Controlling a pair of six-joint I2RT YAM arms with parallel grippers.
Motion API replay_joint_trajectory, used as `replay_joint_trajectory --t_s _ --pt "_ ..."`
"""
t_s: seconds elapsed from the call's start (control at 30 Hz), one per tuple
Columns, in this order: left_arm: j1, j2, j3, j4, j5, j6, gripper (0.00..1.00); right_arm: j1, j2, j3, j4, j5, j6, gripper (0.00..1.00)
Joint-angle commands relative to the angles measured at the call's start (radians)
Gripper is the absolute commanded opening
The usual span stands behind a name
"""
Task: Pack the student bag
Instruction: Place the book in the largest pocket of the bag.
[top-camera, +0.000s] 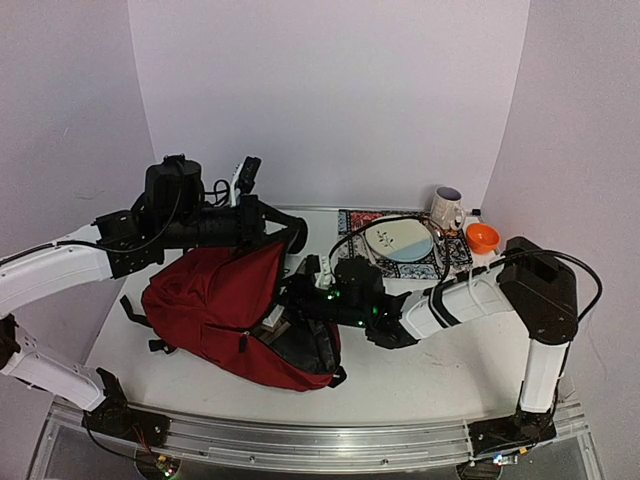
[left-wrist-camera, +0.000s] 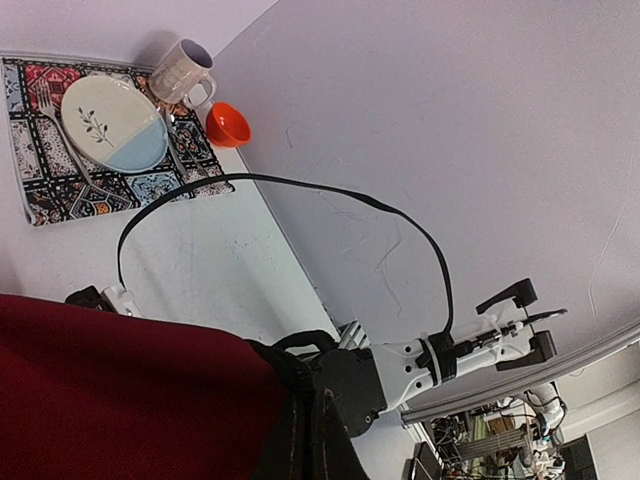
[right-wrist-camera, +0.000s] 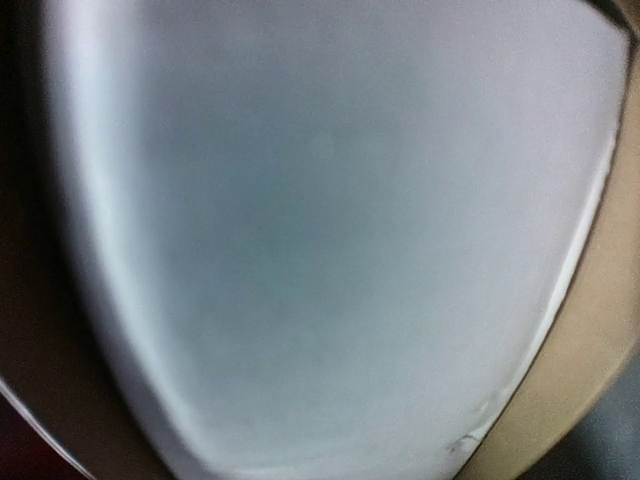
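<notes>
Student bag (top-camera: 205, 305): centre-left on table (top-camera: 420, 380), mouth open toward the right. Left gripper (top-camera: 288, 236) pinched tight, apparently on the bag's upper rim, propping the mouth up. Right gripper (top-camera: 300, 298) reaches into the opening; jaws hidden, width can't be told, and its camera shows only a pale blur. Packing looks midway, zip not closed. Plate (top-camera: 398, 240) and mug (top-camera: 446, 208) sit behind.

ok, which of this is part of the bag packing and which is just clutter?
In the job: student bag, left gripper holding its top edge up, right gripper at its opening.
Just lying about: patterned placemat, plate, mug, orange bowl.
</notes>
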Motion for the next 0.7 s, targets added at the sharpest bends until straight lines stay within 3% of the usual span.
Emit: replay_joint_trajectory --t_s 0.0,0.33,0.67 --pt "-0.019 -0.004 0.105 0.182 0.043 0.008 0.00 -0.004 -0.001 0.113 0.020 0.043 -0.036 0.12" --pt "-0.023 -0.035 0.028 0.194 0.026 0.009 0.00 0.021 0.090 0.289 -0.182 0.030 -0.093 0.19" --pt "-0.023 -0.098 -0.093 0.169 -0.040 0.020 0.04 0.032 0.032 0.250 -0.302 -0.018 -0.190 0.52"
